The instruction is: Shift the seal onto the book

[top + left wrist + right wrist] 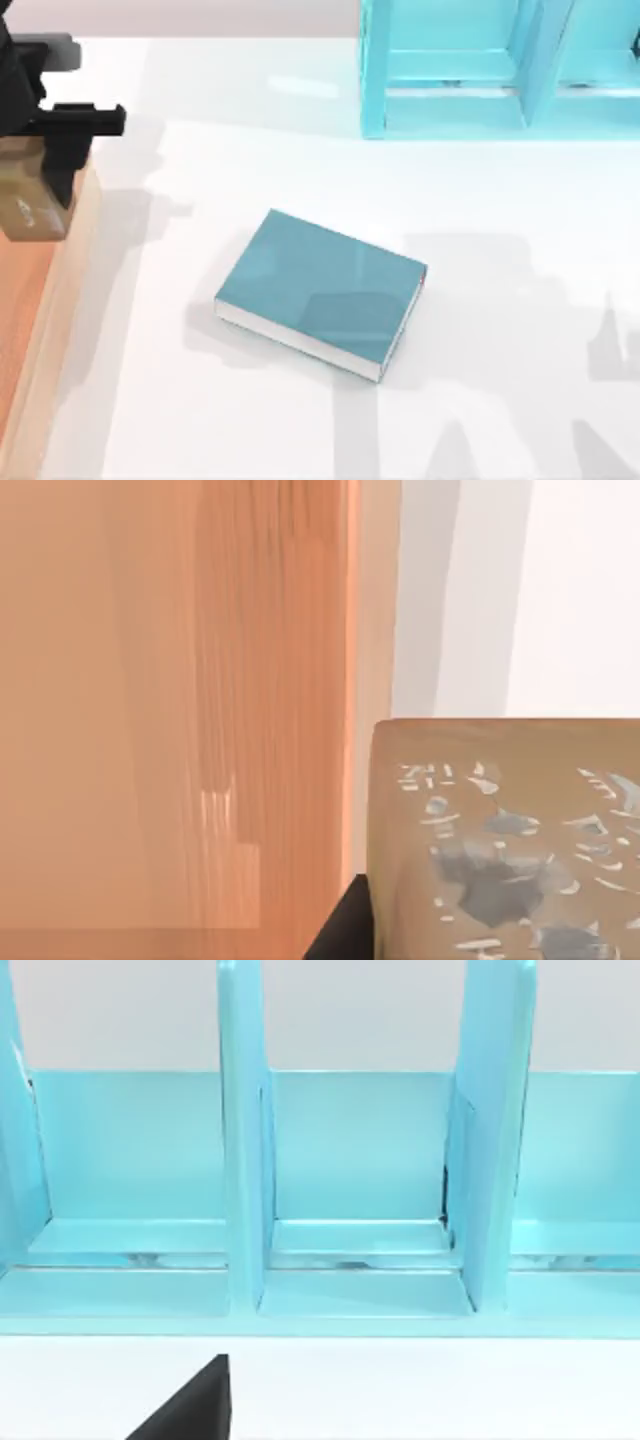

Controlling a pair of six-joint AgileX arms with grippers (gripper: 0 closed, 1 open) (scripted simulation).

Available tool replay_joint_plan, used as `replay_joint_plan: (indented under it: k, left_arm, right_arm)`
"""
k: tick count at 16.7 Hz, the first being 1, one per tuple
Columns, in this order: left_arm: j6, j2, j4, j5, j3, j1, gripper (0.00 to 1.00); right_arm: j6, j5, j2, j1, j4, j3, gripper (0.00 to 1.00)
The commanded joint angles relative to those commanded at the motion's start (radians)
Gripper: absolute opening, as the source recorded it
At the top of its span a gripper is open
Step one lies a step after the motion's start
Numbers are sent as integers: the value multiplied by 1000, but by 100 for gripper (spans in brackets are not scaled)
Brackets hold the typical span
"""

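Carrying the seal well means keeping it level, travelling right until it is squarely over the book, then lowering gently. From above, the left gripper hangs over the counter edge, far left of the book, jaws clenched on the seal (held clear of the surface, I judge). The left wrist view has the seal's marked face close up. The right wrist view faces the shelf, beyond the book; its jaws I cannot tell.
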Motion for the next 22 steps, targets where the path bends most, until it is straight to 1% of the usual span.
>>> replay_joint_plan:
  k: [2,7,9,14,17,22]
  left_arm:
    - [-18,-15,-4,-5,23,-22,0]
    - [-18,-10,-1,-4,22,-19,0]
    - [-48,17,8,-4,42,-50,0]
    - [-227,162,53,-4,128,-231,0]
    - [-305,231,80,-4,173,-311,0]
    - [-498,372,134,-5,253,-506,0]
  right_arm:
    - [0,0,0,0,0,0,100]
    - [0,0,0,0,0,0,100]
    - [0,0,0,0,0,0,100]
    - [0,0,0,0,0,0,100]
    - [0,0,0,0,0,0,100]
    - [0,0,0,0,0,0,100]
